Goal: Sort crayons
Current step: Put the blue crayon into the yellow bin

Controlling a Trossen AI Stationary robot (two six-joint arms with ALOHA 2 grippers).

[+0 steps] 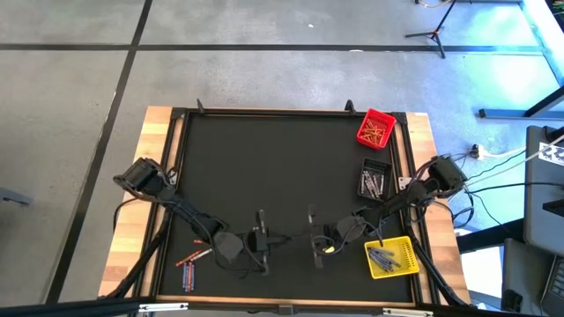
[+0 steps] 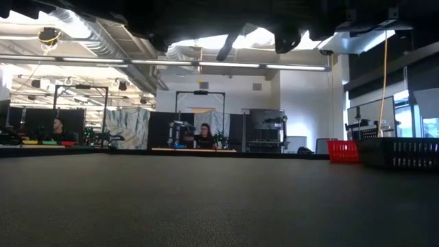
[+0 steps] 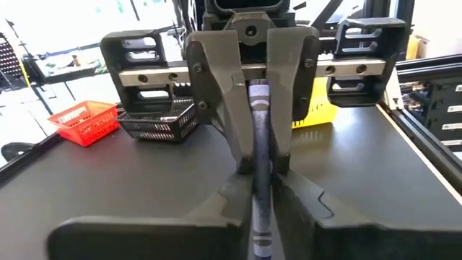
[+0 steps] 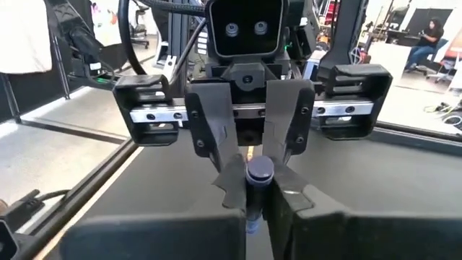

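My two grippers face each other above the near middle of the table, left (image 1: 275, 236) and right (image 1: 304, 238). Both are shut on one blue-grey crayon (image 3: 260, 144) that stands steeply tilted between them. Its round end shows in the right wrist view (image 4: 260, 172). Several loose red-orange and blue crayons (image 1: 191, 262) lie flat on the mat near the near left corner. My left gripper pinches one end of the crayon (image 3: 262, 224) between its two fingers, coming level from the table's left and crossing it. The crayon is lifted clear of the table. My right gripper pinches the crayon's other end (image 4: 252, 222) between its two fingers, coming level from the table's right and crossing it. The crayon stays steeply tilted between both grippers.
A red bin (image 1: 375, 129) with orange crayons stands at the far right corner. A black bin (image 1: 374, 180) with grey ones is nearer. A yellow bin (image 1: 391, 256) with blue ones is at the near right. The black mat has a raised frame (image 1: 264, 112).
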